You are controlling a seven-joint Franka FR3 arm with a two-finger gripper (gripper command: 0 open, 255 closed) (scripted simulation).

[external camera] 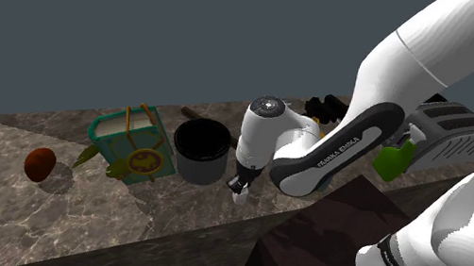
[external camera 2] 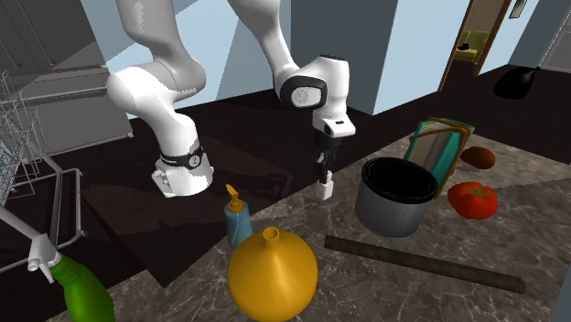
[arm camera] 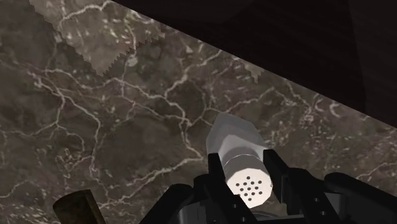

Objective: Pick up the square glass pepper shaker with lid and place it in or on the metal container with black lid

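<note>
As the wrist view looks down the fingers, the gripper (arm camera: 242, 160) is closed partway on the shaker (arm camera: 236, 143). One black finger presses on each side, just under its perforated lid (arm camera: 249, 184). The shaker's pale body points away toward the marble counter (arm camera: 95, 95), near that counter's edge. Can't tell if its base touches the stone. A dark stick (arm camera: 77, 209) end pokes in beside the gripper.

Second exterior view: the arm hangs down with the white shaker at the fingertips, low over the counter edge. The container (external camera 2: 393, 209), with a grey wall and black top, stands to the view's right of it, near but apart. A teal book (external camera 2: 442, 146) sits behind the container and a tomato (external camera 2: 472, 198) is just right of it. The stick lies in front of the container. A yellow vase (external camera 2: 272, 272) and a small blue bottle (external camera 2: 238, 221) stand nearer the camera.

Shoulder view: the gripper is just right of the container, with the book left of the container. A brown round thing (external camera: 40, 163) lies further left. A toaster (external camera: 450, 129) and a green bottle (external camera: 393, 162) are behind the arm.
</note>
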